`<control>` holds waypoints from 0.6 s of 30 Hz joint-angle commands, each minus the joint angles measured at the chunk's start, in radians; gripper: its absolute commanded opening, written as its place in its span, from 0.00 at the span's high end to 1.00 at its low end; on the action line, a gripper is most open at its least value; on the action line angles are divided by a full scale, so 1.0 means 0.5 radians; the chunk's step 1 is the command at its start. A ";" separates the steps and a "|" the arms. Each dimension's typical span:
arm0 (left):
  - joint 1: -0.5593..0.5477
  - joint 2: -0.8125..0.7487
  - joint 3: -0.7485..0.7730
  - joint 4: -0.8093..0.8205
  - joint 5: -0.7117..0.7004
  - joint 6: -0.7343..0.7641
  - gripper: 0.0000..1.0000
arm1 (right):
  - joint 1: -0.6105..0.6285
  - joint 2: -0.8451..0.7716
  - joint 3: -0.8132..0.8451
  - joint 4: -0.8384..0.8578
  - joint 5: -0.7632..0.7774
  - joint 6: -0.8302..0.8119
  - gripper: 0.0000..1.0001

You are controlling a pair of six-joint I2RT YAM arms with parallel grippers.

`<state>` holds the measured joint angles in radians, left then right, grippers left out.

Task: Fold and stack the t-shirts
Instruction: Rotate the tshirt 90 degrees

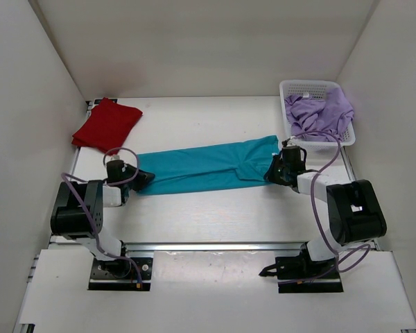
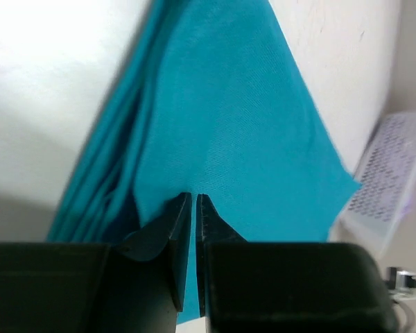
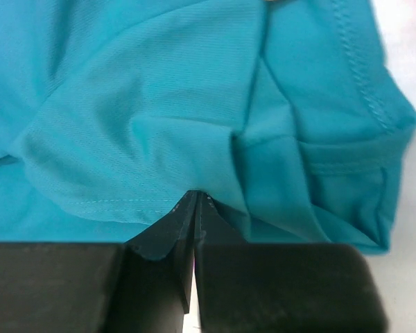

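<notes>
The teal t-shirt [image 1: 201,166] lies folded into a long band across the middle of the table, stretched between both grippers. My left gripper [image 1: 144,178] is shut on its left end; in the left wrist view the gripper [image 2: 195,198] pinches the teal fabric [image 2: 229,118]. My right gripper [image 1: 274,170] is shut on its right end; in the right wrist view the gripper [image 3: 196,196] bites the teal fabric [image 3: 159,104] at a stitched hem. The red t-shirt [image 1: 107,125] lies folded at the back left. The lavender t-shirt [image 1: 319,114] lies crumpled in the basket.
The white mesh basket [image 1: 298,85] stands at the back right corner and also shows in the left wrist view [image 2: 392,173]. White walls enclose the table on three sides. A metal rail runs along the near edge by the arm bases.
</notes>
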<state>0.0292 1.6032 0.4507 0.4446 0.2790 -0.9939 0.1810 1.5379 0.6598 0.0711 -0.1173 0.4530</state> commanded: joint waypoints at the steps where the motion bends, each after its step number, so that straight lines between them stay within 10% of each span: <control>1: 0.159 -0.129 -0.214 0.157 0.077 -0.114 0.81 | -0.015 -0.097 -0.080 0.060 0.106 0.042 1.00; 9: 0.157 -0.843 -0.395 -0.143 0.016 -0.126 0.76 | 0.033 -0.492 -0.025 0.066 0.176 0.048 1.00; 18: -0.404 -1.271 -0.101 -0.573 -0.086 0.346 0.73 | 0.141 0.344 0.701 -0.093 0.032 -0.038 1.00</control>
<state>-0.1246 0.9596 0.3496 0.2607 0.2256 -0.9264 0.2523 1.5860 0.9287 0.0498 -0.0849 0.4557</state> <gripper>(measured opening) 0.265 0.003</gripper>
